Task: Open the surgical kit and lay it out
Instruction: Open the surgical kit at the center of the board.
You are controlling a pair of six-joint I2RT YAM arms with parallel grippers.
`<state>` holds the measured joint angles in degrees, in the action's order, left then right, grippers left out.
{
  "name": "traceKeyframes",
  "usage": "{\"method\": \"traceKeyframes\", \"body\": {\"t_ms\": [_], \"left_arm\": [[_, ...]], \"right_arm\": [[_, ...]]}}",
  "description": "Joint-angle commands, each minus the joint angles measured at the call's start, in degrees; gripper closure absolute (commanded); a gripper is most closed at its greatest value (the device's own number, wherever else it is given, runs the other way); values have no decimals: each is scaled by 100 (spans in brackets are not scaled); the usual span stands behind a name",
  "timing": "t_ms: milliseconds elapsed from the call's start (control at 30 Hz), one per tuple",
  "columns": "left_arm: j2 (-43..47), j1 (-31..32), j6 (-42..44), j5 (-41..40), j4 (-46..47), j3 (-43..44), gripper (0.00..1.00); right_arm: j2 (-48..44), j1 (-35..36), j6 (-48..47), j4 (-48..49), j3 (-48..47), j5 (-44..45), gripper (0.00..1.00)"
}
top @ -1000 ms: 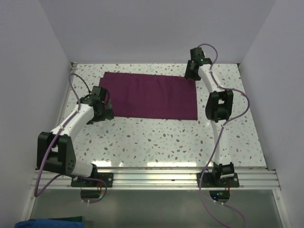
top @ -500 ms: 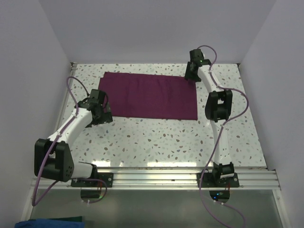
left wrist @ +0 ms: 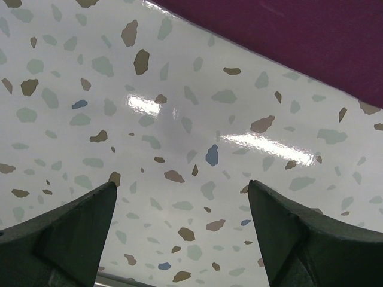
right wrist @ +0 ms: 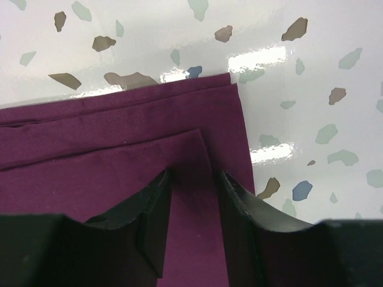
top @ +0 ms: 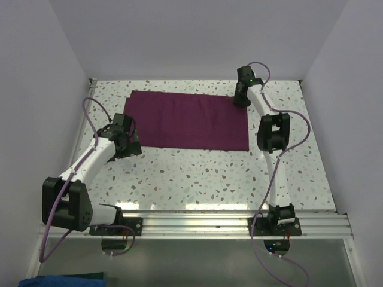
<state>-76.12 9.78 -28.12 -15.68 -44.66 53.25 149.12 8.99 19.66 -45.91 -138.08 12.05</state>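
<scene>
Item one: the surgical kit's maroon cloth wrap (top: 188, 122). It is lying flat as a wide rectangle toward 12 o'clock on the table (top: 197, 173), its long sides running 9 to 3 o'clock.

Item two: the right gripper (top: 240, 98). It is sitting over the wrap's 2 o'clock corner. From the top view we are getting only the wrist's dark housing there. The right wrist view is giving us more: stacked folds of the cloth with a pointed flap on top, and the right gripper's fingers (right wrist: 152, 209) standing narrowly apart on either side of that flap. We cannot tell whether they are pinching it or only straddling it.

Item three: the left gripper (top: 128, 142). It is hanging just off the wrap's 8 o'clock corner. The left wrist view is showing its jaws spread wide, nothing between them but bare tabletop, and the wrap's edge crossing the frame at 1 o'clock.

Item four: the surface. We are looking at glossy white terrazzo flecked with brown, grey-green and blue, throwing back bright lamp glare.

Item five: the surroundings. Plain pale walls (top: 197, 36) are closing in three sides; an aluminium rail (top: 197, 222) at 6 o'clock is carrying both arm bases, with purple cables (top: 90, 110) looping along the arms.
</scene>
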Motion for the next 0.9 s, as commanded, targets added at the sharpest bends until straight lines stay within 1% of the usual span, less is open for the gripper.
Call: {"method": "traceKeyframes", "body": {"t_ms": [0, 133, 167, 267, 367, 433, 467, 500, 667, 867], "left_arm": [[80, 6, -115, -23, 2, -61, 5], [71, 6, -124, -31, 19, -96, 5], [71, 6, -132, -31, 19, -96, 5], [71, 6, -150, -49, 19, -96, 5], [88, 6, -150, -58, 10, -105, 5], [115, 6, -150, -67, 10, -105, 5], [115, 6, -150, -67, 10, -113, 5], [123, 6, -150, -67, 10, -114, 5], [150, 6, -141, -58, 10, -114, 5], [185, 6, -132, -145, -69, 88, 5]], "right_arm": [[-14, -12, -32, 82, -35, -36, 61], [-6, -12, -32, 74, -140, -37, 67], [-6, -12, -32, 82, -149, -54, 72], [-6, -12, -32, 82, -166, -63, 79], [-6, -3, -24, 65, -175, -72, 90], [3, -12, -32, 73, -184, -72, 92], [-6, -3, -32, 65, -175, -72, 97], [-6, -3, -32, 65, -184, -72, 100], [-32, -12, -59, 47, -167, -89, 100], [-436, 6, -59, 126, -70, -273, 100]]}}
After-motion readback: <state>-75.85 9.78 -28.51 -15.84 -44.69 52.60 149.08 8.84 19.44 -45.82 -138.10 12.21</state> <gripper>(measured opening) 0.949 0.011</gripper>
